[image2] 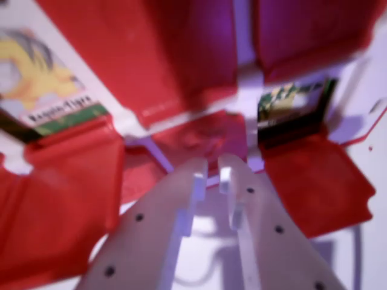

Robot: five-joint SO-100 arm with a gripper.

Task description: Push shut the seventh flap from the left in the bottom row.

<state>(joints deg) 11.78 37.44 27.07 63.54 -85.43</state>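
Note:
My gripper (213,170) fills the lower middle of the wrist view, its two white fingers (181,199) nearly together with only a thin gap and nothing between them. Its tips sit right at the near edge of a red flap (202,136) lying low in the middle of the board. To the wrist view's left a red flap (60,193) lies open below a picture card of a yellow animal (42,78). To the right another red flap (314,181) lies open below a dark green picture card (290,103). The picture is blurred.
Larger red flaps (151,54) of the row behind stand across the top, one more at the upper right (308,30). White board surface (369,96) shows at the right edge and under the fingers.

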